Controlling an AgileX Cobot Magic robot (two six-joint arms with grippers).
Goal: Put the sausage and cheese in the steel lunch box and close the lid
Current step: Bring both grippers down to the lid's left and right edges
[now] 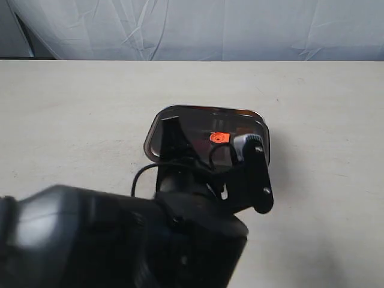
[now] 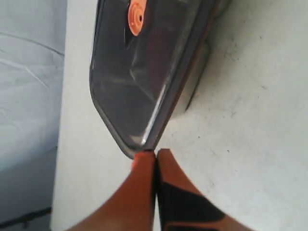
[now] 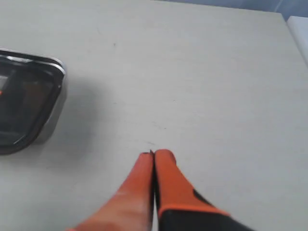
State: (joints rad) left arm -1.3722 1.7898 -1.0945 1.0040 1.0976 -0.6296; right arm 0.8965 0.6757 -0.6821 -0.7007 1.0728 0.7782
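The dark translucent lid (image 1: 192, 129) with its orange valve tab (image 1: 219, 137) lies tilted over the steel lunch box (image 1: 207, 109); the box's side wall shows beneath the lid's edge. In the left wrist view the lid (image 2: 130, 72) covers the steel lunch box (image 2: 196, 72), and my left gripper (image 2: 155, 151) is shut at the lid's corner, holding nothing. My right gripper (image 3: 154, 153) is shut and empty above bare table, off to the side of the box (image 3: 50, 115). The sausage and cheese are hidden.
My left arm's black body (image 1: 120, 240) fills the exterior view's lower left and hides the lid's near edge. The pale table (image 1: 324, 198) runs to a grey cloth backdrop (image 1: 240, 30) at the back.
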